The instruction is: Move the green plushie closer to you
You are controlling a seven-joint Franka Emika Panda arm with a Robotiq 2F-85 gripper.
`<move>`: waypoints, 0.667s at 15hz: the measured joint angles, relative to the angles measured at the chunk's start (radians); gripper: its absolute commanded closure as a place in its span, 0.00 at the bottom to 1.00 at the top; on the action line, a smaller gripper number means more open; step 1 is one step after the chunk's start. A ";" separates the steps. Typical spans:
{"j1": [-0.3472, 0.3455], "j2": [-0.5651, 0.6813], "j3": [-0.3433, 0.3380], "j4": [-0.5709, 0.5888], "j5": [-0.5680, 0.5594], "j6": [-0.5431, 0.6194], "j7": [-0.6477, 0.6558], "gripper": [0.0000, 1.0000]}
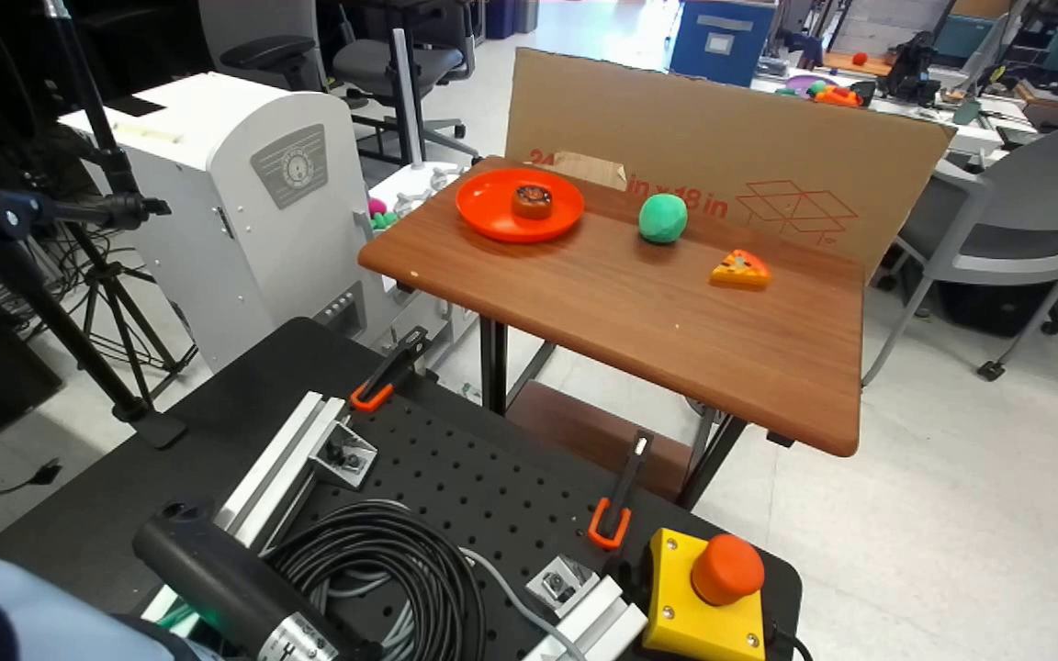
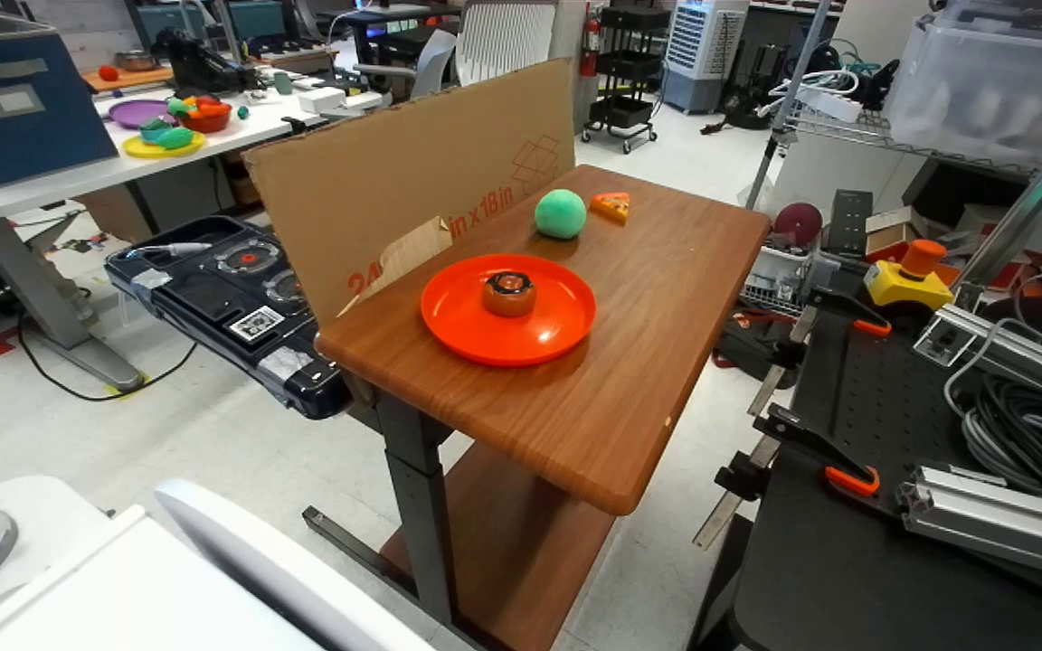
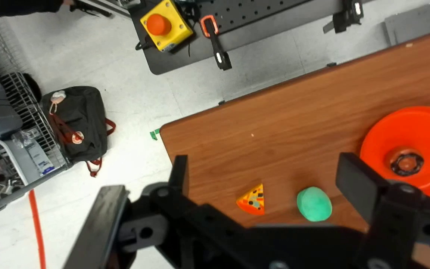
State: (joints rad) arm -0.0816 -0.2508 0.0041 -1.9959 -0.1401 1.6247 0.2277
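The green plushie (image 1: 663, 218) is a small teal-green ball resting on the brown wooden table (image 1: 630, 303), near the upright cardboard at its back. It also shows in an exterior view (image 2: 561, 214) and in the wrist view (image 3: 314, 204). My gripper (image 3: 262, 164) shows only in the wrist view, with its black fingers wide apart and nothing held. It is above the table, apart from the plushie. In the wrist view the plushie appears between the fingers, closer to the right-hand finger. The gripper is out of view in both exterior views.
An orange-red plate (image 2: 507, 348) holds a brown donut toy (image 2: 509, 295). A flat pizza-slice toy (image 3: 253, 200) lies beside the plushie. A cardboard sheet (image 1: 731, 138) stands along the table's back edge. A black workbench (image 1: 455, 459) with clamps and a yellow stop box (image 1: 706, 597) stands across a gap.
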 measured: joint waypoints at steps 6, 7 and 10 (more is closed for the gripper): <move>0.000 0.306 -0.012 0.241 0.044 0.109 0.188 0.00; 0.002 0.346 -0.012 0.270 0.054 0.132 0.218 0.00; 0.010 0.454 -0.014 0.336 0.091 0.215 0.295 0.00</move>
State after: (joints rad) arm -0.0711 0.2037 -0.0102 -1.6596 -0.0491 1.8397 0.5230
